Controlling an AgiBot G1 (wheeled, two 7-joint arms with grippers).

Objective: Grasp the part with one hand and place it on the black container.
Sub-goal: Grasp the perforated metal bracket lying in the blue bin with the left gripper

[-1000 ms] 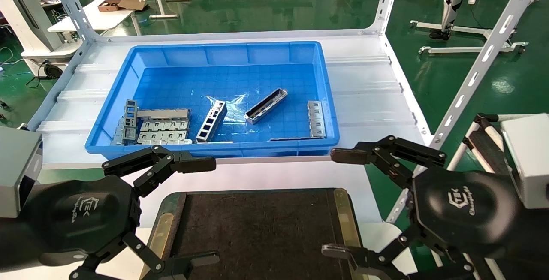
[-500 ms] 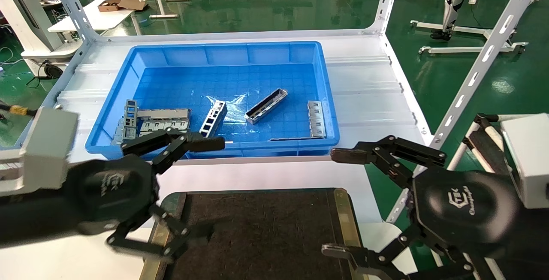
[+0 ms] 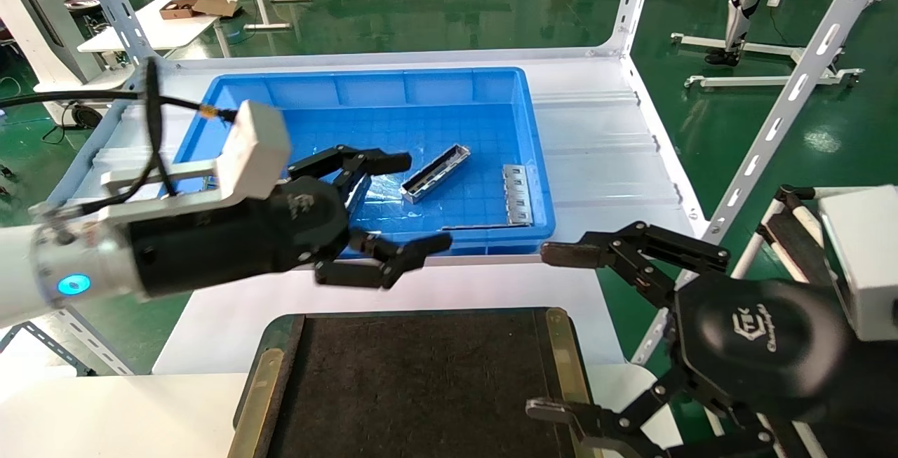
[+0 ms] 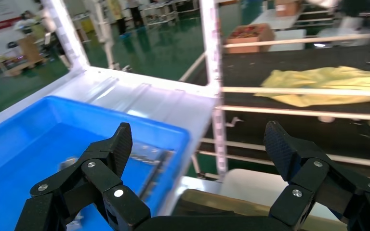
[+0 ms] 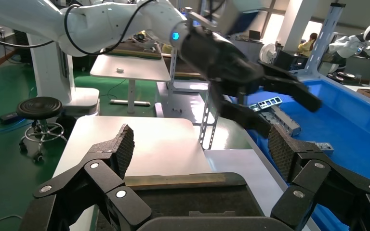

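The left gripper hangs over the near edge of the blue bin with its fingers spread wide, holding nothing. The part lies flat inside the bin, just beside those fingers. The black container sits in front, and the right gripper waits wide open at its right side.

Silvery part diagonal, trough-up

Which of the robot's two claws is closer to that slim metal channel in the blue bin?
Left. The left tool hangs open over the bin's near edge, just beside the channel. The right tool sits open outside the bin, farther off.
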